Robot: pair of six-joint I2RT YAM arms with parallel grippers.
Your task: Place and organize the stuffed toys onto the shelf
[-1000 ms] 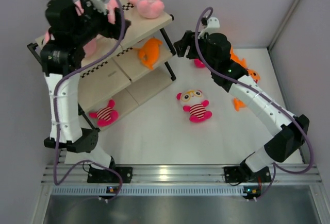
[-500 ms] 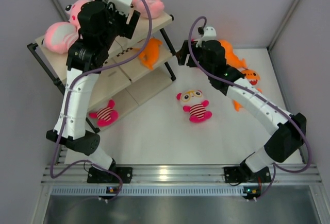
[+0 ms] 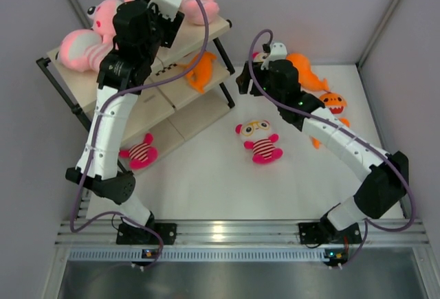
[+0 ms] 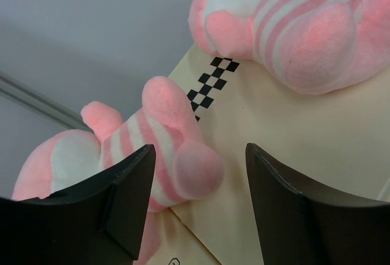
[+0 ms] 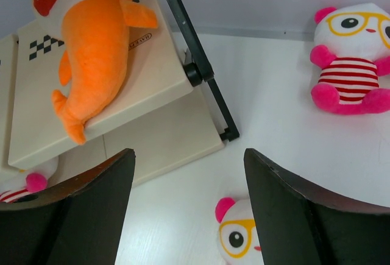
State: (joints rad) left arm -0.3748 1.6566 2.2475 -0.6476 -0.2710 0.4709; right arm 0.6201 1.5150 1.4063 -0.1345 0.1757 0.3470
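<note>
The shelf [image 3: 148, 106] stands at the back left. Three pale pink striped toys lie on its top board, two at the left end [image 3: 86, 38] and one at the right [image 3: 199, 0]. My left gripper [image 4: 200, 149] hovers open over that board [image 4: 304, 137], and the nearer pink toy's foot [image 4: 195, 167] shows between its jaws, untouched. An orange fish [image 3: 196, 71] lies on the middle tier and a striped doll [image 3: 137, 153] on the lowest. My right gripper [image 5: 189, 155] is open above the table, over a bespectacled doll [image 5: 241, 237]. Another doll [image 3: 260, 141] sits mid-table.
Two more orange fish toys [image 3: 306, 69] [image 3: 331, 103] lie on the table at the right, behind my right arm. The shelf's black frame leg [image 5: 207, 88] stands close to the right gripper. Grey walls close in the table at the back and both sides.
My left arm has swung right along the top board, uncovering the left pink toys lying there, and its jaws have narrowed somewhat. My right gripper has shifted slightly.
</note>
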